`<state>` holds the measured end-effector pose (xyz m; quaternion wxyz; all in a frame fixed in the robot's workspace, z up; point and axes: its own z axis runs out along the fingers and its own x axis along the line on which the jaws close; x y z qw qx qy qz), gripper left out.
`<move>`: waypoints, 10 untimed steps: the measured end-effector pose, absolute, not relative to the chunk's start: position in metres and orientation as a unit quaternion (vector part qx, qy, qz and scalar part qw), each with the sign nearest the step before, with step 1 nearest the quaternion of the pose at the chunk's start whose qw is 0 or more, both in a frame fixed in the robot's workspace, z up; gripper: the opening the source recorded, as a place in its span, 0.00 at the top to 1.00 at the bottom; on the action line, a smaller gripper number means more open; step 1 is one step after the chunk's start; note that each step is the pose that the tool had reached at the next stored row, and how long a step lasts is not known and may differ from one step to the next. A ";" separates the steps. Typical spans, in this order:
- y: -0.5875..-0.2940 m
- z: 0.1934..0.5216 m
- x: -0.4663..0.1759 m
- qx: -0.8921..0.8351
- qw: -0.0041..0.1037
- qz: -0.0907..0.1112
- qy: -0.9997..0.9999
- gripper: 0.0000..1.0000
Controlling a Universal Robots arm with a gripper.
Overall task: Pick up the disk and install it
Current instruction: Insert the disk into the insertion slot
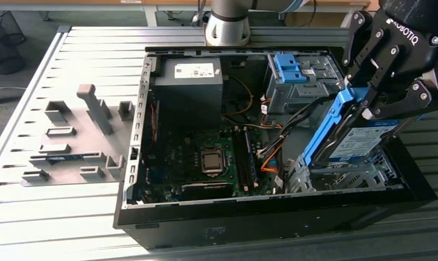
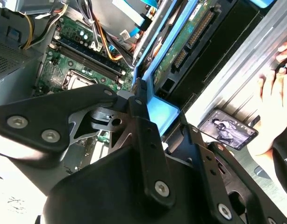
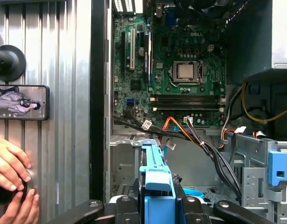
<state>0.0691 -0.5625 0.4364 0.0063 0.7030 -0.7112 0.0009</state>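
The disk (image 1: 360,142) is a silver drive with a white-and-blue label and blue rails. It hangs tilted, label facing the exterior view's right, just above the metal drive cage (image 1: 342,176) at the near right corner of the open computer case (image 1: 277,209). My gripper (image 1: 364,106) is shut on its upper end, fingers clamped across the blue rail. In the second wrist view the disk (image 2: 190,35) shows its green circuit side beyond the gripper (image 2: 143,100). In the first wrist view the blue rail (image 3: 157,179) sticks out between the fingers (image 3: 127,207) over the cage.
Inside the case are the motherboard (image 1: 204,157), a grey power supply (image 1: 190,81), a bright blue latch piece (image 1: 288,68) and loose cables (image 3: 181,133). A grey fixture (image 1: 74,147) lies on the slatted table. A person's hands (image 3: 10,163) and a phone (image 3: 19,102) rest beside the case.
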 end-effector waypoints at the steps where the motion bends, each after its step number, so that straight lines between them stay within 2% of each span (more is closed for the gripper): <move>1: -0.562 0.435 0.069 0.703 0.006 0.001 -0.711 0.64; 10: -0.562 0.432 0.069 0.703 0.006 0.001 -0.711 0.64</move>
